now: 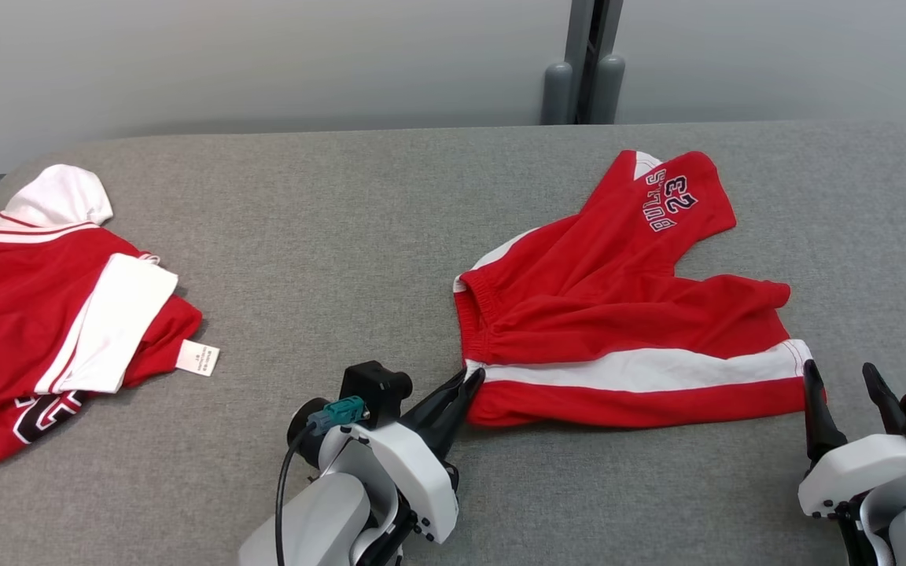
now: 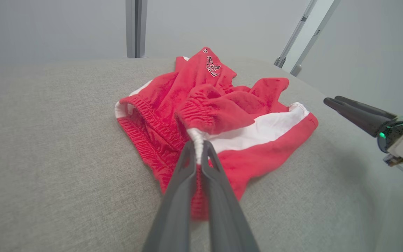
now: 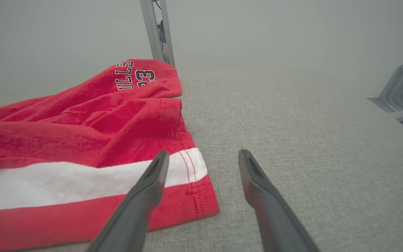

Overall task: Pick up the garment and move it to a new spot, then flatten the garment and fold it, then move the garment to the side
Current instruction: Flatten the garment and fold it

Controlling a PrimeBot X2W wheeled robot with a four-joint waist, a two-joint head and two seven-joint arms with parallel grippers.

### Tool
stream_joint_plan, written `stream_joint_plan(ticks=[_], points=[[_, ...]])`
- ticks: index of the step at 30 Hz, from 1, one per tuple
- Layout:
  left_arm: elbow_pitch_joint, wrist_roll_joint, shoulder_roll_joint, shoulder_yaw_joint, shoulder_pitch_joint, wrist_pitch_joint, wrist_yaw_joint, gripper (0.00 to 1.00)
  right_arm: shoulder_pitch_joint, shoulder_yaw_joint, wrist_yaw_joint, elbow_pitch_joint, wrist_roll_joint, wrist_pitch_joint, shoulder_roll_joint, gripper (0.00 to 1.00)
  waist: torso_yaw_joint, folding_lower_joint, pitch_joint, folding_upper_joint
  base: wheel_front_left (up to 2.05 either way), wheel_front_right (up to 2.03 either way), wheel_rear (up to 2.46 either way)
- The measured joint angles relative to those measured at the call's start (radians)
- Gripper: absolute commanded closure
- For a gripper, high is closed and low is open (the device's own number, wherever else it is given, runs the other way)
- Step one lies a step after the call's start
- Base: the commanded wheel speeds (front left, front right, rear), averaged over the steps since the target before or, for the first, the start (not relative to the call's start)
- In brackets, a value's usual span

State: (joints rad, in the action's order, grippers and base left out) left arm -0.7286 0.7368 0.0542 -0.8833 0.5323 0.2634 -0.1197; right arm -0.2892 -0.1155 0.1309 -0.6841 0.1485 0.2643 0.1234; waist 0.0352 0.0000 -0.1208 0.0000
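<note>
Head view: my left hand (image 1: 473,377) is clenched on the near-left waistband corner of the red shorts (image 1: 618,314), which lie right of centre on the grey table (image 1: 343,236). My right hand (image 1: 839,369) stands released beside their near-right end.

Left wrist view: the white stripe (image 2: 257,131) sits deep between my fingers (image 2: 180,182), a sound pinch.

Right wrist view: I should slide left over the hem corner (image 3: 201,196), then clench before lifting evenly.

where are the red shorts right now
In the head view the red shorts lie right of centre on the grey table, between the left gripper, shut on their waistband, and the open right gripper.
</note>
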Motion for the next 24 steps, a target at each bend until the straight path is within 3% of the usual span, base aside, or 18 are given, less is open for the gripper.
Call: stream_joint_plan(ticks=[9,16,24], points=[[0.009,-0.026,-0.001,0.007,-0.017,0.000,-0.004,1.00,-0.075,0.069,0.000,-0.135,0.014,0.000,0.062,0.00,0.043,0.0000,-0.007,0.0000,0.00,0.00,0.00],[0.018,-0.034,-0.004,0.011,-0.017,0.000,-0.007,1.00,-0.129,0.169,0.000,-0.241,0.089,0.000,0.086,0.00,0.053,0.0001,-0.018,0.0000,0.00,0.00,0.00],[0.020,-0.034,-0.006,0.011,-0.017,0.000,-0.007,1.00,-0.164,0.242,0.000,-0.290,0.146,0.000,0.104,0.00,0.055,0.0000,-0.029,0.0000,0.00,0.00,0.00]])
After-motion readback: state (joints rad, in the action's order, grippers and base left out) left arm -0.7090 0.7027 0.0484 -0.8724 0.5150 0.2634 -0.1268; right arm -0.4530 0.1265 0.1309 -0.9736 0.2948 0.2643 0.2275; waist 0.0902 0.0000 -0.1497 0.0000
